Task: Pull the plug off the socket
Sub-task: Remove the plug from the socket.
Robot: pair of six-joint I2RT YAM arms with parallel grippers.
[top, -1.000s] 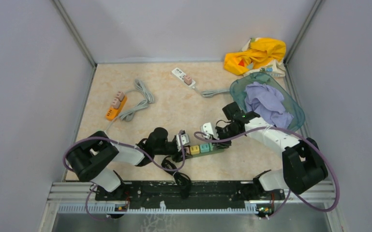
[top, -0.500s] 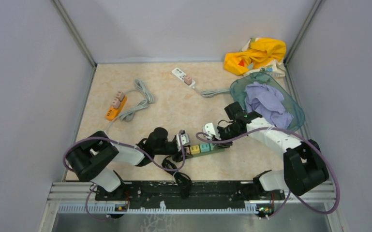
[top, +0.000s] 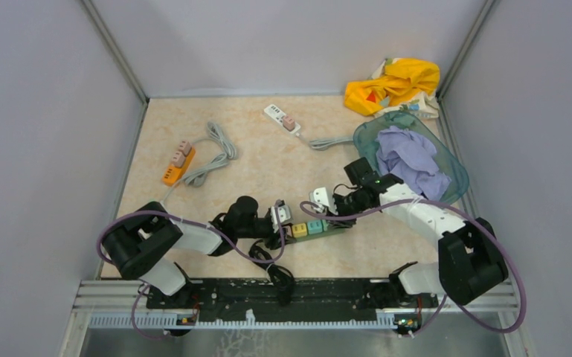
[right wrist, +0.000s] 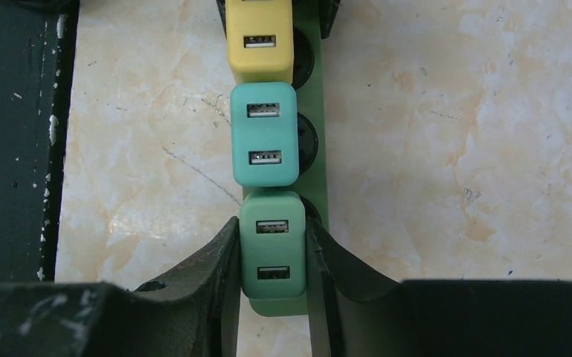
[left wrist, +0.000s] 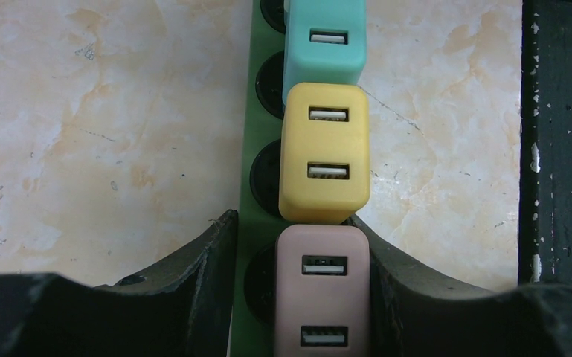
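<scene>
The right gripper [right wrist: 271,223] is clamped on the smooth, rounded sides of the green plug [right wrist: 271,249], which sits between its fingers and is not yet out of the power strip [left wrist: 244,134]. This grip looks ready for pulling. The left gripper [left wrist: 294,223] pinches across the strip and the pink plug [left wrist: 321,297], probably to brace it. Which of the two its far finger presses is unclear. Matte yellow [left wrist: 323,152] and teal [left wrist: 325,41] plugs stand just ahead of it.

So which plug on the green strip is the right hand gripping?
The green plug, at the end of the strip beside the teal plug; the right hand's fingers press its two sides.
</scene>
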